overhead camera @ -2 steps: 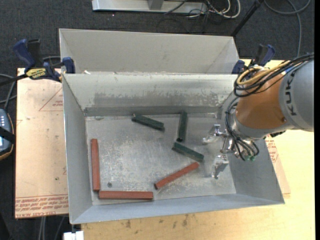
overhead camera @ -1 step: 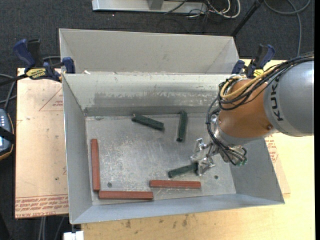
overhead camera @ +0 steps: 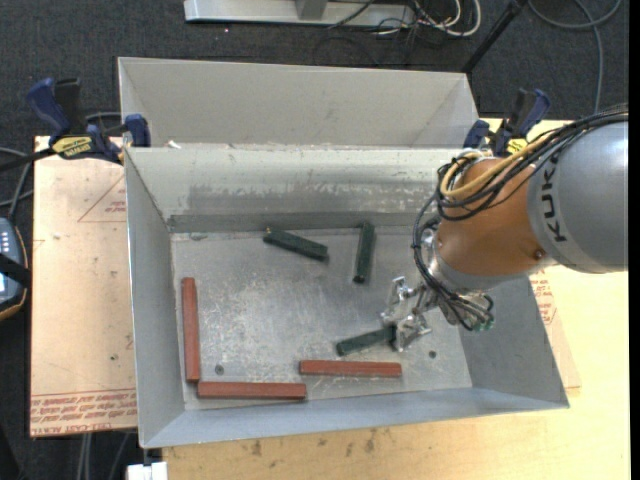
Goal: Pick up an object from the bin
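Claw: claw hangs low over the right part of the bin floor, at the right end of the near green stick; whether it is spread or pressed together cannot be told
Task's thing: near green stick lies flat and slanted, right of the floor's middle, with its right end meeting the claw; a grasp cannot be confirmed
Closest neighbour: short red bar lies flat just beside the near green stick, toward the front wall, apart from it
Further back: standing green stick runs front to back near the rear wall, and the tilted green stick lies to its left, the two apart
Left and front: left red bar lies along the left wall; front red bar lies along the front wall, the two nearly meeting at the corner
Blocking the view: orange cover and looped cables on the arm hide the floor to the claw's right
Materials: bin is dull grey metal, its floor scuffed and speckled; sticks and bars are slim, straight and matt, with squared ends
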